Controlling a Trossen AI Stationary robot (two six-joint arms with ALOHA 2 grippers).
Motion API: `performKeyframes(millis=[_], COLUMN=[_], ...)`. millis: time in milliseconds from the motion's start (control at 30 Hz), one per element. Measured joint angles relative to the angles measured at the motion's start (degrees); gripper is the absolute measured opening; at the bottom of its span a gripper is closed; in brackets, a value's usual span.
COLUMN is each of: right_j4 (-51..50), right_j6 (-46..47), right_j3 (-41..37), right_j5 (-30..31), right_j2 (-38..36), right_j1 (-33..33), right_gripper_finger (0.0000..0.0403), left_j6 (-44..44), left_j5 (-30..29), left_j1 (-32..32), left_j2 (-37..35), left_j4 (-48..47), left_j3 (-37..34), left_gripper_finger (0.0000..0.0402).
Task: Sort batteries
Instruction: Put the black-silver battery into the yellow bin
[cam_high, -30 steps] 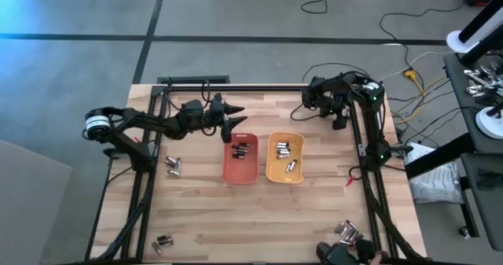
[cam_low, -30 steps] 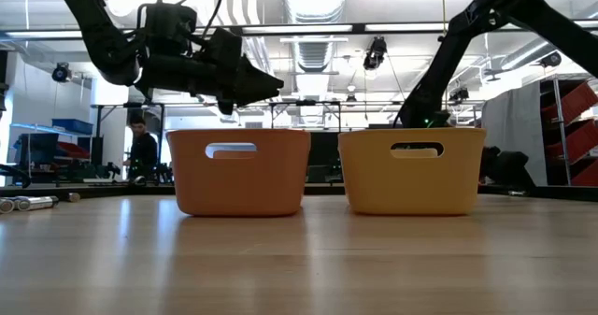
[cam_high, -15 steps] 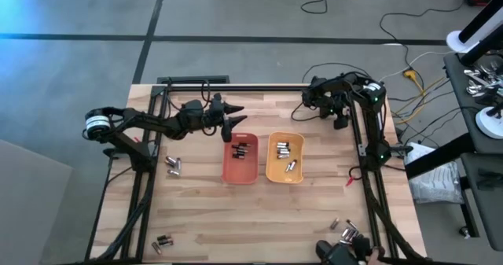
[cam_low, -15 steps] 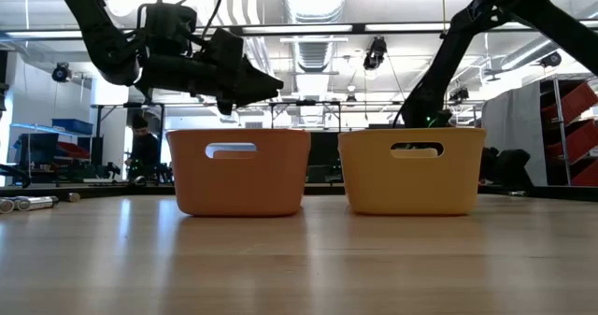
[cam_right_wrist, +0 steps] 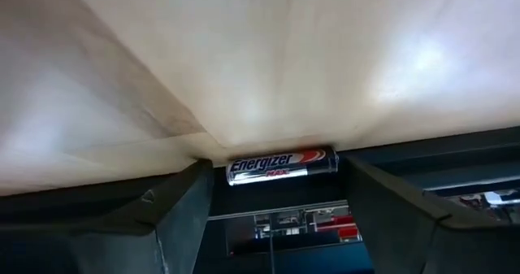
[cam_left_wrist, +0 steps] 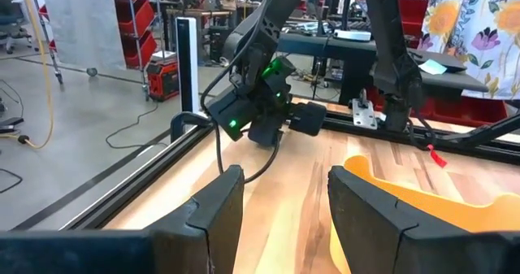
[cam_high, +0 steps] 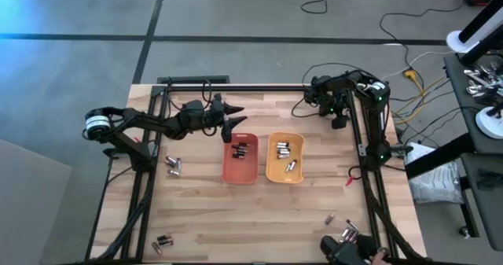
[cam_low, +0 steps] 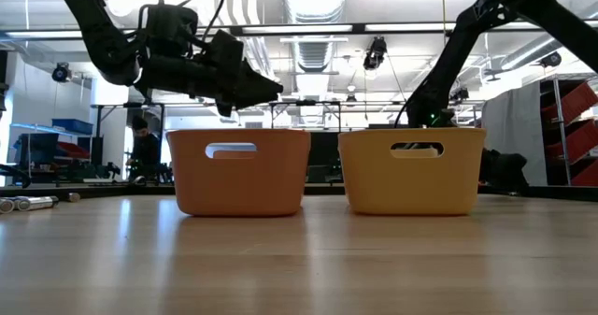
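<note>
Batteries lie in the orange tray (cam_high: 240, 160) and the yellow tray (cam_high: 284, 158). More batteries lie loose on the table at the left (cam_high: 174, 165), near left (cam_high: 161, 241) and near right (cam_high: 346, 233). My left gripper (cam_high: 233, 124) hangs open above the orange tray's far end (cam_low: 239, 142), with nothing between its fingers (cam_left_wrist: 218, 211). My right gripper (cam_high: 339, 122) is low over the far right of the table. It is open, with one finger (cam_right_wrist: 183, 205) off each end of a silvery Energizer battery (cam_right_wrist: 281, 163) that lies on the wood.
A black frame rail (cam_high: 236, 86) runs along the table's far edge and down both sides. Something dark (cam_high: 339, 253) sits at the near right edge beside the loose batteries. Bare wood (cam_high: 251, 218) lies in front of the trays.
One battery has moved away from the pile at the near right, a little toward the table's far and left side. The pile and the dark thing beside it have shifted slightly. My left gripper has kept still.
</note>
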Motion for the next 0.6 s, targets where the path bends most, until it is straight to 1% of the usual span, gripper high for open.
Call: performKeyframes(millis=[200, 467, 600], right_j4=[0.87, 0.79, 0.79], right_j6=[-1.51, -1.68, -1.68], right_j3=[-0.20, 0.28, 0.35], right_j5=[-0.38, -0.29, -0.11], right_j2=[0.00, 0.00, 0.00], right_j1=[0.11, 0.44, 0.46], right_gripper_finger=[0.0234, 0.0183, 0.0175], left_j6=[0.10, 0.10, 0.10], left_j5=[0.00, -0.04, -0.04], left_j1=[0.00, 0.00, 0.00], left_j2=[0.00, 0.00, 0.00], left_j4=[0.08, 0.10, -0.21], left_j3=[0.00, 0.00, 0.00], left_gripper_finger=[0.0160, 0.0160, 0.0160])
